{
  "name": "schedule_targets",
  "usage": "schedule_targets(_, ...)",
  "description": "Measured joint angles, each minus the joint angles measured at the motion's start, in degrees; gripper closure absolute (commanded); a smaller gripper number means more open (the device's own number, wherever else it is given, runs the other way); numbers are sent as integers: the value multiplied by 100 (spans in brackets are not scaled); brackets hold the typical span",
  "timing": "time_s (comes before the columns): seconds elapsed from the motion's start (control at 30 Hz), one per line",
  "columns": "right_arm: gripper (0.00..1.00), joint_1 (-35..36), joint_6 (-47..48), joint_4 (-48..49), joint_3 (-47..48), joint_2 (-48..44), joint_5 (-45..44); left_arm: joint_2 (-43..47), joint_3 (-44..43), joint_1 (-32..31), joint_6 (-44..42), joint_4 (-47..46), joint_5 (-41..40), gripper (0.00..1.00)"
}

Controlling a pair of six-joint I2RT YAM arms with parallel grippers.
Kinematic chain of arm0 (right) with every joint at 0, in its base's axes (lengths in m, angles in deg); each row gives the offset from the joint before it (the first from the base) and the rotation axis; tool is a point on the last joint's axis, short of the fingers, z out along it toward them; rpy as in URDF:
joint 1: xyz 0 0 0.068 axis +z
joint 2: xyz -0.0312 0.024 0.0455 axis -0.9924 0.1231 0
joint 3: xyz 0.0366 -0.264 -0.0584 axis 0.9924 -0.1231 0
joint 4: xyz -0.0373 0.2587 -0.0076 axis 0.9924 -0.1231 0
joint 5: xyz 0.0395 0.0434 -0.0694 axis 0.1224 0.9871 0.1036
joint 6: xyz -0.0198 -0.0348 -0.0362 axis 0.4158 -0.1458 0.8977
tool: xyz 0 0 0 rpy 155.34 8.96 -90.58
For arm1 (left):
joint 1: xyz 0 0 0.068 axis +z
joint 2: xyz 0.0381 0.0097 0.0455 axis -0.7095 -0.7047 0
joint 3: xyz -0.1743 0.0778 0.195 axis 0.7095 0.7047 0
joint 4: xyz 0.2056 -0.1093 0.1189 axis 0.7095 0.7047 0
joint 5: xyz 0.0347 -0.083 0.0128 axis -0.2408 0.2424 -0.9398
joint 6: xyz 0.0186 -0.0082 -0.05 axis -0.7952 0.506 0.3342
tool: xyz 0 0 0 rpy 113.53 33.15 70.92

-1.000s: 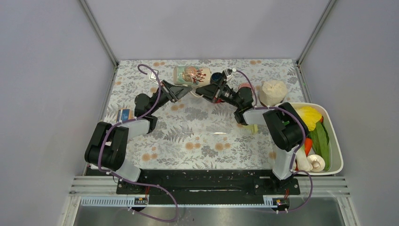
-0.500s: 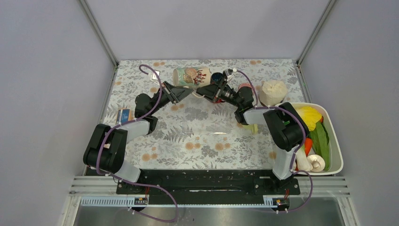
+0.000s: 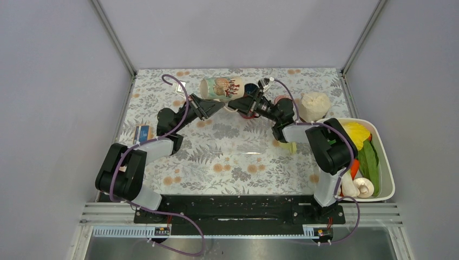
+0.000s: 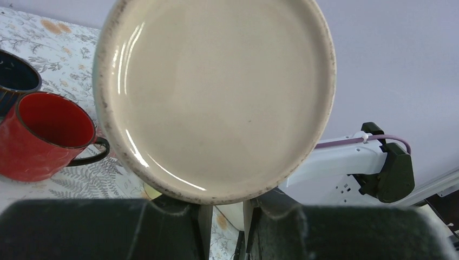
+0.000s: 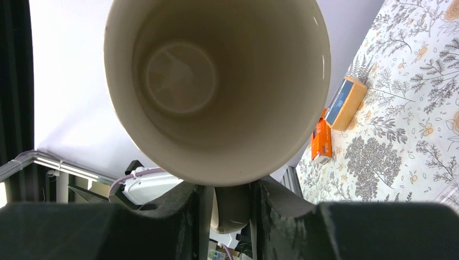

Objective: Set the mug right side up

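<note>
Across the middle of the top view you have one table under a floral cloth (image 3: 238, 162). Plain grey walls (image 3: 54, 108) close it on three sides, and two metal posts (image 3: 113, 38) run up from its far corners.

You have three mugs. The cream ceramic mug with a printed picture (image 3: 221, 88) is in the upper centre of the frame. It lies sideways, base to the left and mouth to the right, between the two arm tips. One dark blue mug (image 3: 250, 88) stands just right of it, and one red mug with a black handle (image 4: 38, 135) stands near that.

Your right gripper (image 5: 228, 208) is clamped on the cream mug's handle, which sits between its fingers. The jaws of your left gripper (image 4: 225, 214) stand almost together right under the mug's base. I cannot tell if they pinch anything.

On the right edge there is one white plastic tray (image 3: 387, 173) with yellow, green, red and white vegetables. One cream round lump (image 3: 314, 105) lies above it. One small yellow-green piece (image 3: 292, 146) is beside the right arm, and blue and orange packaging (image 3: 143, 132) is at the left, two boxes.
</note>
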Motion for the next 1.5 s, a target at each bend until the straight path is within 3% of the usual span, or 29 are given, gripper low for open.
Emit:
schedule_targets(0.07, 100, -37, 2, -33, 0, -85, 90, 31, -20, -31, -24, -4, -2, 80)
schedule_targets(0.23, 100, -173, 109, -284, 0, -420, 326, 79, -151, -140, -70, -7, 4, 63)
schedule_targets(0.33, 100, -372, 151, -420, 39, -708, 162, 101, -142, -197, -297, 243, 448, 47)
schedule_targets(0.43, 100, -568, 332, -527, 83, -949, 177, 98, -131, -280, -431, 529, 693, 40)
schedule_targets(0.7, 100, -634, 813, -1073, 118, -1152, 221, 101, -127, -262, -557, 774, 887, 34)
schedule_targets(0.93, 100, -632, 1445, -1893, 229, -1182, 459, 120, -127, -175, -566, 916, 940, 24)
schedule_targets(1.3, 100, -605, 2636, -3012, 577, -1692, 1589, 420, -164, 240, -973, 1423, 946, 1)
schedule_targets(1.5, 100, -533, 2457, -2800, 780, -1746, 2376, 476, -166, 258, -1207, 1698, 909, 1)
